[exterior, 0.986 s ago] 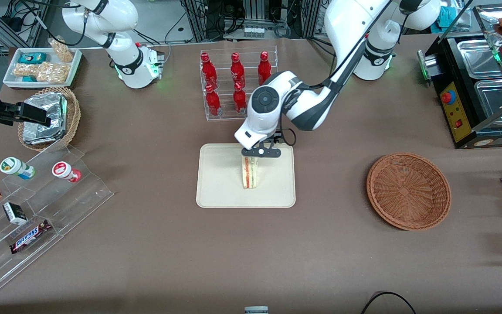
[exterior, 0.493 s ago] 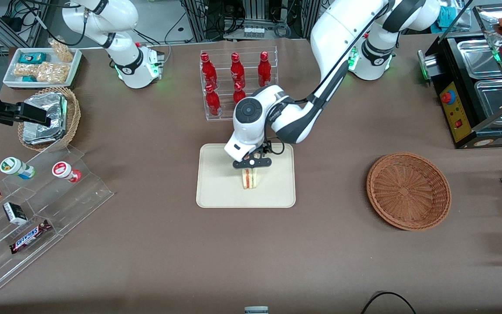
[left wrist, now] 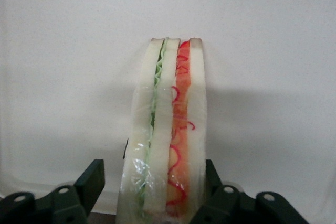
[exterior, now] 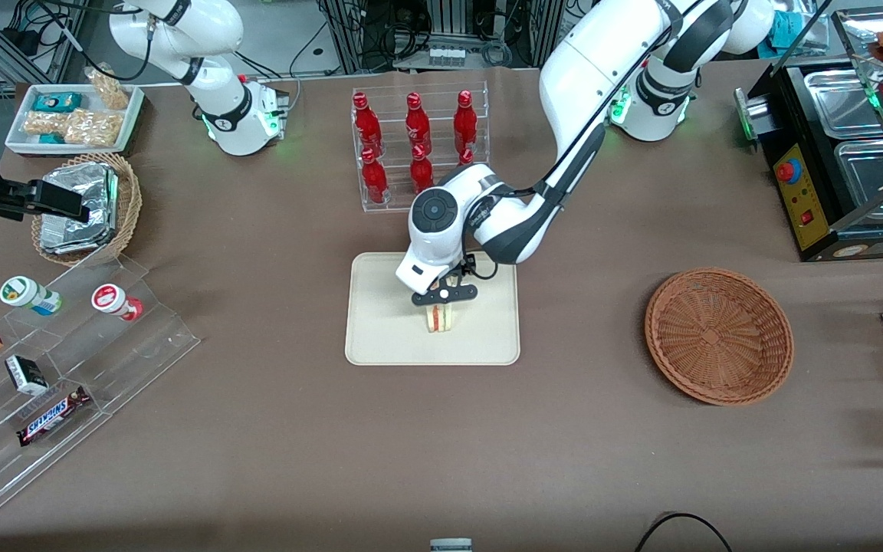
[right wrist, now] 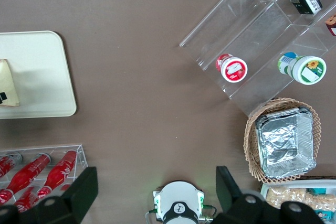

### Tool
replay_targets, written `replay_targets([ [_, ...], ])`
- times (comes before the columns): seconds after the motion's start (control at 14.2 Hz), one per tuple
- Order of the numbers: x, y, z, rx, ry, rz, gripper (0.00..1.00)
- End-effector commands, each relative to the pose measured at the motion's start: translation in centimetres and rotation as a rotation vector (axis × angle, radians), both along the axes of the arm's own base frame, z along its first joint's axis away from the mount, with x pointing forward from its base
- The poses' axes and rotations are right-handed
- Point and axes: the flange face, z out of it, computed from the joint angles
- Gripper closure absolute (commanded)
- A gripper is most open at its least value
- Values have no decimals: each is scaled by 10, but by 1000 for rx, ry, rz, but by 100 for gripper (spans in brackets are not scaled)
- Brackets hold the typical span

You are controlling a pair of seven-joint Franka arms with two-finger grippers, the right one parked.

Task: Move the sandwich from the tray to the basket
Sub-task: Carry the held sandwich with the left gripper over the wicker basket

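In the front view, the hand (exterior: 444,294) is low over the cream tray (exterior: 388,337), above the part of the sandwich (exterior: 439,318) farther from the front camera. The sandwich lies on the tray, about midway between the 2 side edges, and its end nearer the front camera shows from under the hand. The wicker basket (exterior: 719,336) sits on the worktop (exterior: 564,445), well apart from the tray and toward the working arm's end. A clear bin (exterior: 441,98) with 6 red bottles (exterior: 362,123) stands farther from the front camera than the tray.

In the left wrist view, the hand's fingers (left wrist: 91,186) are spread, with the wrapped sandwich between them. 1 finger shows a gap; the other may be touching the wrapper, but contact is hard to judge from here.

In the right wrist view, part of the sandwich shows on the tray. A foil container (right wrist: 286,142) is in a straw basket (right wrist: 253,148), toward the parked arm's end.
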Motion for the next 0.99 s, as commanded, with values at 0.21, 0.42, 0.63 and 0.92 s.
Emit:
replay_targets([
  [0.21, -9, -15, -5, 22, -18, 75, 86],
  [0.42, 7, -6, 10, 14, -38, 107, 88],
  [0.63, 55, 53, 55, 37, -63, 197, 88],
  [0.92, 89, 178, 117, 54, -57, 278, 88],
])
